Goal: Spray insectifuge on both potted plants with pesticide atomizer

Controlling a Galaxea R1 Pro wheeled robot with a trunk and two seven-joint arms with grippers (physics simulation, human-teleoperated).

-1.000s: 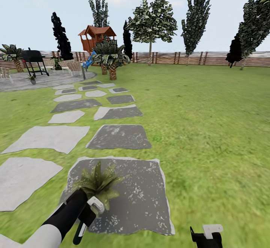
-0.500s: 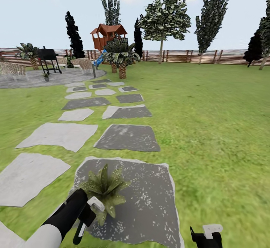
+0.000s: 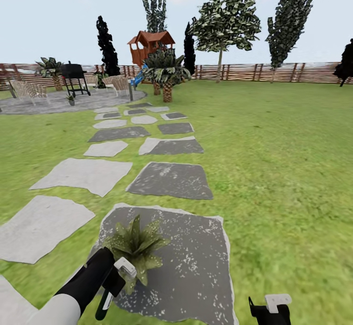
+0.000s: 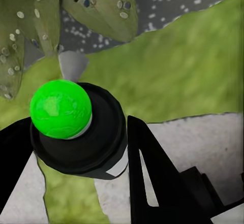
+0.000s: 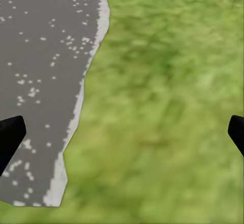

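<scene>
the pesticide atomizer (image 4: 76, 132) sits clamped in the left gripper (image 3: 115, 278), its black fingers (image 4: 152, 183) pressed against either side of the dark bottle, green dot (image 4: 60, 108) on top and the small grey nozzle (image 4: 72, 64) aimed toward speckled leaves; in the head view the bottle (image 3: 104, 303) hangs dark and slim below the white gripper bracket; the landmark here is the potted plant (image 3: 136, 246), a low rosette of pointed green leaves sitting on the big dark paving slab (image 3: 191, 266); the left gripper is just beside the plant, on its near side, with the nozzle close to the nearest leaves; the right gripper (image 3: 268, 305) is well apart from the plant, off to the far side of the slab, jaws spread wide and holding nothing, with slab edge and grass (image 5: 168, 107) between its tips; beyond the plant a run of stepping stones (image 3: 169, 180) leads to a patio with a grill (image 3: 74, 74); a second small plant (image 3: 71, 100) may sit by that grill, too tiny to be sure; risks from here, as i judge them: the nozzle looks so near that spray could wet only the near leaves and leave the far side dry; a tilted bottle might send mist onto the slab instead; and moving on too early would leave this plant part-covered.
</scene>
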